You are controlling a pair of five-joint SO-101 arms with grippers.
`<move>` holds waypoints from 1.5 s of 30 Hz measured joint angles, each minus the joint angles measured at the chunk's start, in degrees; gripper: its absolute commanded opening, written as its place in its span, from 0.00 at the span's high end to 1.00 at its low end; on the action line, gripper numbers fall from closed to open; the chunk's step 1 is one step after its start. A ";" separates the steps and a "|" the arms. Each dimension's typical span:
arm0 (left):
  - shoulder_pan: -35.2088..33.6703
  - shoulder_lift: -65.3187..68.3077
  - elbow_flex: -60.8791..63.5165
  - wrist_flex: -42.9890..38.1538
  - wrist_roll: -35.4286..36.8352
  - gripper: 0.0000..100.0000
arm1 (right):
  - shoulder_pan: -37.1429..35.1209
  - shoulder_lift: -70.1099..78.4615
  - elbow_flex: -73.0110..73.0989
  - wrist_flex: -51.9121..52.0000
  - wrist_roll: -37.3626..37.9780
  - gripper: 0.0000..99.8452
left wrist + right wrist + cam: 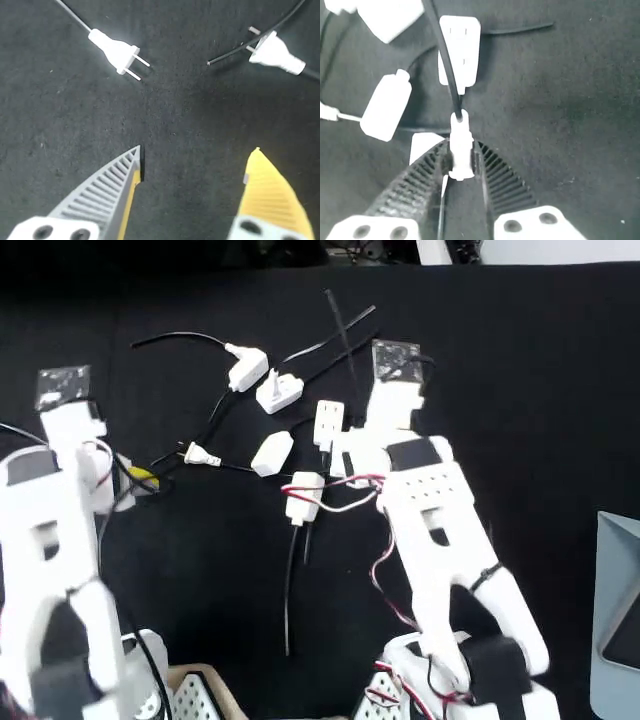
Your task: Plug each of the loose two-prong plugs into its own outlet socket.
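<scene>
High view: on the worktop [540,390] a loose plug [203,454] lies toward nine o'clock from an outlet socket [328,422]; the crossing cables [345,335] could be dragged, and the sockets shifted with them. Left wrist view: the left gripper [197,152] hangs open over bare worktop; the loose plug is ahead, not touched. Right wrist view: the right gripper [461,150] is clamped on a second plug [459,131]; its prongs are hidden, seemingly turned away from the outlet socket, so insertion could fail.

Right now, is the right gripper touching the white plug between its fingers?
Touching. The right wrist view shows the right gripper shut on the white plug, pressing it from both sides with no gap.
</scene>
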 measured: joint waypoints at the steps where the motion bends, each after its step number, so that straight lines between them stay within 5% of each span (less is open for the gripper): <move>1: 0.00 2.90 -1.76 0.00 -1.14 0.67 | 0.00 -0.62 1.41 -1.41 -0.79 0.99; 10: -1.58 20.75 -18.55 0.00 -17.14 0.67 | 5.89 -4.92 10.73 -14.59 -3.34 0.99; 14: 0.79 24.18 -21.36 0.00 -17.93 0.67 | 8.79 -5.01 10.73 -16.00 -4.75 0.99; 29: 26.73 26.55 -25.85 0.00 -3.78 0.63 | 17.14 -5.01 12.13 -21.27 -6.59 0.99; 45: 31.30 50.55 -43.34 -3.96 -0.88 0.66 | 17.14 -5.01 12.13 -21.27 -6.59 0.99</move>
